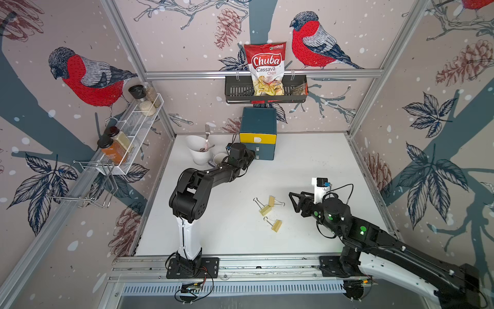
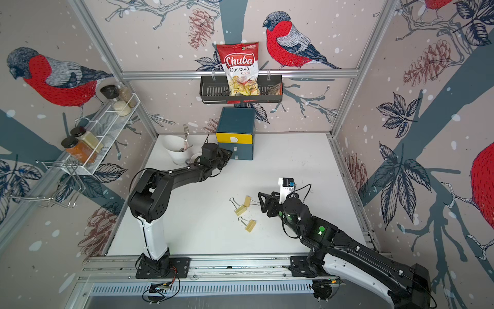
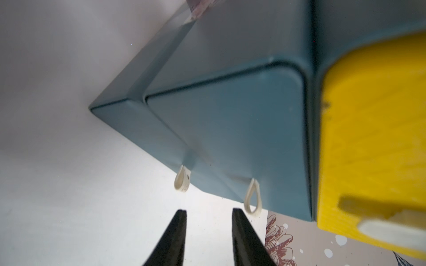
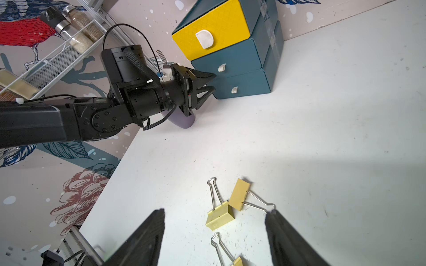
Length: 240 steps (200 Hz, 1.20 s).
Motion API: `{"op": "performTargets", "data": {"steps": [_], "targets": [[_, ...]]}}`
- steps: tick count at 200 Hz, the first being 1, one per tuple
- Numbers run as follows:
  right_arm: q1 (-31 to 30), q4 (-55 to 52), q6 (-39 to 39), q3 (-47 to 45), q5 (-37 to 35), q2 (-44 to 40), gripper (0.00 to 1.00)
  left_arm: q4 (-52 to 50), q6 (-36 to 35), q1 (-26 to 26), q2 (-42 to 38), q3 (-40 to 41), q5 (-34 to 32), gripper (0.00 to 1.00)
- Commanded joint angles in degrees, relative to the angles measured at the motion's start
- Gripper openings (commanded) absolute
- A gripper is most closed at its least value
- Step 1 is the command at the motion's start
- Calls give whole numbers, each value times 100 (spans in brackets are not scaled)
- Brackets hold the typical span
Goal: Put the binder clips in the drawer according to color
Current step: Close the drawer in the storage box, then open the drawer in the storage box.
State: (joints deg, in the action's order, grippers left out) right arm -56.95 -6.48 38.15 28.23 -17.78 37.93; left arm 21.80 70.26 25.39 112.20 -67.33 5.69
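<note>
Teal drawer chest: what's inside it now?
The small teal three-drawer chest shows no interior; its fronts hide any contents. Three yellow wire-handled binder clips lie outside on the white table.

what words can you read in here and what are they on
"Chuba": on the red chip bag in the black wall basket.
"Cassava Chips": same bag, below the brand.
Green label at the bag's top: too small to read.
Spice jars: no readable label.
</note>
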Motion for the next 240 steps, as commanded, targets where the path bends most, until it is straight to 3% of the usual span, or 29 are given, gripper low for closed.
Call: {"op": "performTargets", "data": {"steps": [1,112,240], "targets": [[6,192,114,-4,29,37,74,374,88,110,54,128,-105,36],[183,97,17,-19,67,30,74,710,259,88,1086,-454,50,36],[553,174,-40,-116,447,98,74,1225,393,45,1411,-610,46,27]]}}
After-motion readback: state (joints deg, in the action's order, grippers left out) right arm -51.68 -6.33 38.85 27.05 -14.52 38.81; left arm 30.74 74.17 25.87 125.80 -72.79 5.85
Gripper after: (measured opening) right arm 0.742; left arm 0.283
